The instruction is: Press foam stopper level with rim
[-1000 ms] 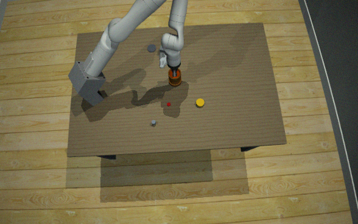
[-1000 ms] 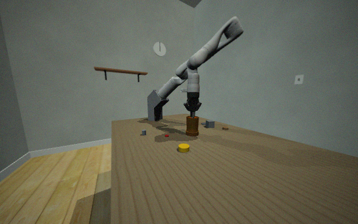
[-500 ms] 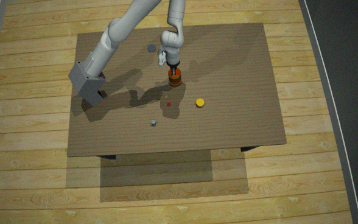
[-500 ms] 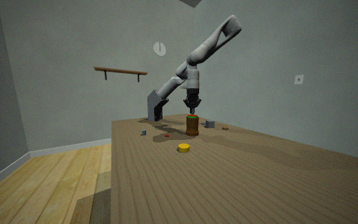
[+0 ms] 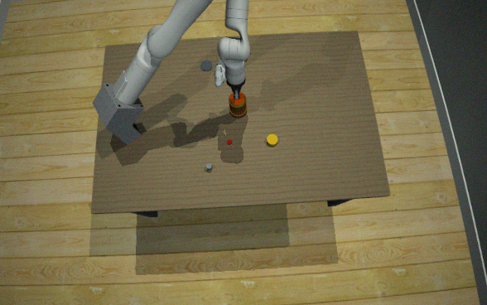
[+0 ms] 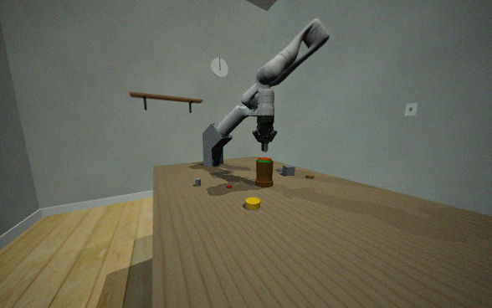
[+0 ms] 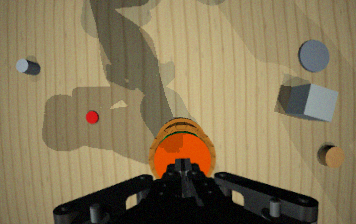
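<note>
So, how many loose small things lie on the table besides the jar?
6: grey disc, grey cube, tan peg, red dot, grey peg, yellow disc. The arm may hide others.

I'm looking into a bare room: grey walls, plank floor [image 6: 63,251], 1 wall shelf [image 6: 166,97], 1 clock [image 6: 219,67], wooden tabletop [image 6: 335,251].
</note>
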